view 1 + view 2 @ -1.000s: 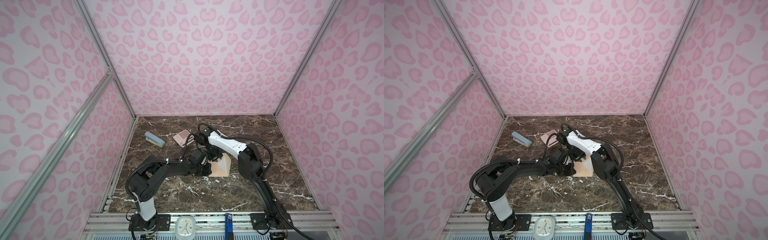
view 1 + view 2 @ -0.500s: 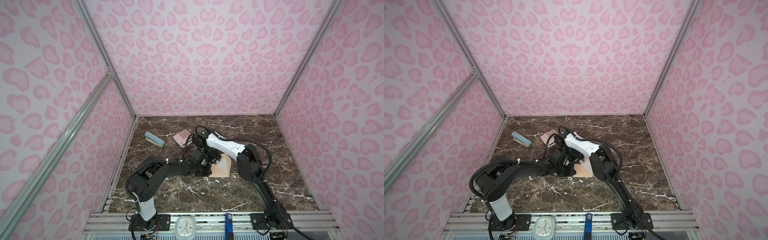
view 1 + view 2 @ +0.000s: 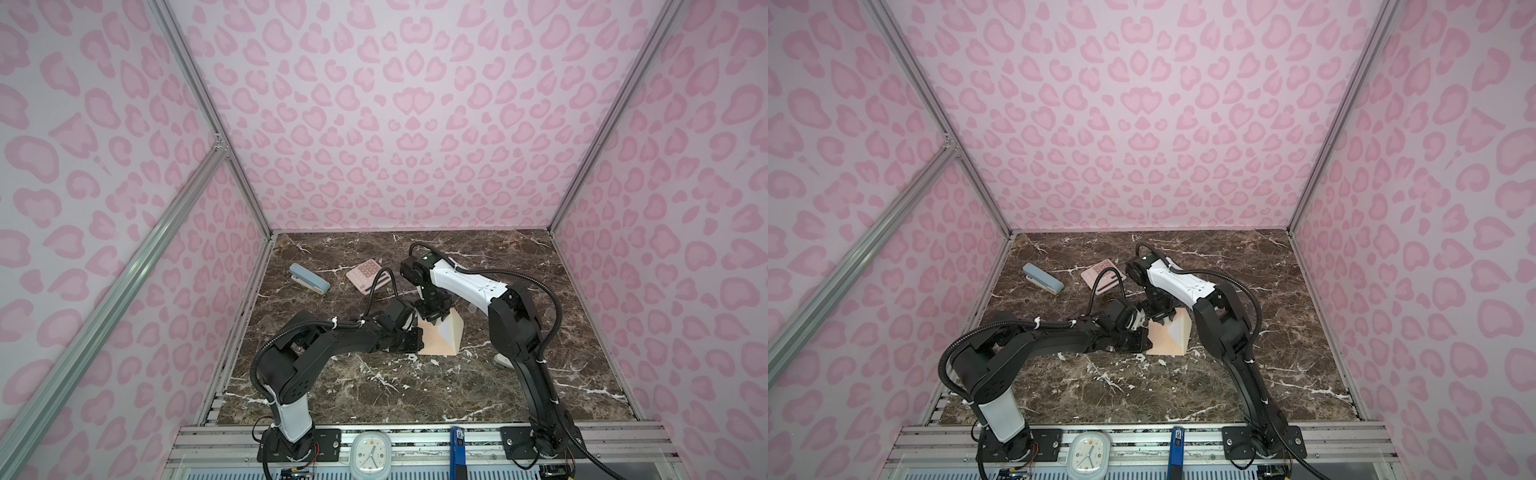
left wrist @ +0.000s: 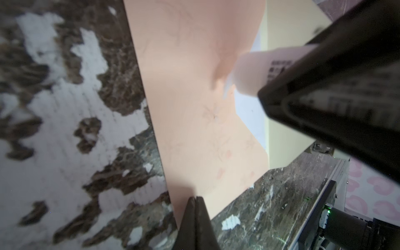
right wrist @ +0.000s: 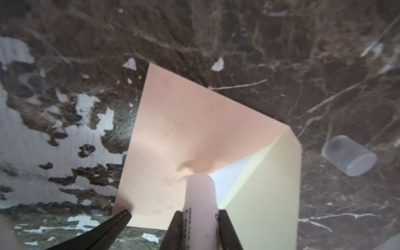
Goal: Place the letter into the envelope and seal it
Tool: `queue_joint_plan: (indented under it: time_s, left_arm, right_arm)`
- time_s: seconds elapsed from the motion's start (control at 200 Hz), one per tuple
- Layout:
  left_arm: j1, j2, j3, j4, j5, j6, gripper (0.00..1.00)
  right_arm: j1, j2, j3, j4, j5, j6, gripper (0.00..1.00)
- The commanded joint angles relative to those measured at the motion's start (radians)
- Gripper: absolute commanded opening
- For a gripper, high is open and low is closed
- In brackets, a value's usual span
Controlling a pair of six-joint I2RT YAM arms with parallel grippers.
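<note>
Barely a shift from a second ago: just a slight sway of the right arm. Now the left hand (image 4: pixel 195 201), tips pressed together, sits at a corner of the envelope (image 5: pixel 173 121), which lies on the counter (image 5: pixel 238 32). Beyond those tips the letter (image 5: pixel 229 175) peeks white from inside. Then the right hand (image 5: pixel 198 214) pinches a glue stick (image 5: pixel 200 190), tip touching the envelope.

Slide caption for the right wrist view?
Right claw presses a glue stick onto the open envelope; a clear cap lies on the marble table.
</note>
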Motion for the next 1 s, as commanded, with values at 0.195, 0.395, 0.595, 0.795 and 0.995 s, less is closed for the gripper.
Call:
queue_joint_plan:
  time_s: [0.195, 0.395, 0.595, 0.795, 0.995]
  left_arm:
    - [0.001, 0.003, 0.000, -0.084, -0.051, 0.019, 0.04]
    - [0.001, 0.003, 0.001, -0.084, -0.051, 0.019, 0.04]
    - [0.001, 0.003, 0.004, -0.085, -0.050, 0.019, 0.04]
    - [0.001, 0.004, 0.003, -0.085, -0.051, 0.020, 0.04]
    - [0.001, 0.009, 0.006, -0.081, -0.051, 0.019, 0.04]
  right_arm:
    - [-0.001, 0.024, 0.006, -0.014, 0.076, 0.023, 0.00]
    - [0.011, 0.049, -0.001, -0.033, 0.114, 0.020, 0.00]
    - [0.035, 0.075, 0.001, -0.032, 0.097, 0.017, 0.00]
    - [0.053, 0.082, 0.010, -0.037, 0.081, 0.017, 0.00]
    - [0.062, 0.069, 0.008, -0.051, 0.053, 0.005, 0.00]
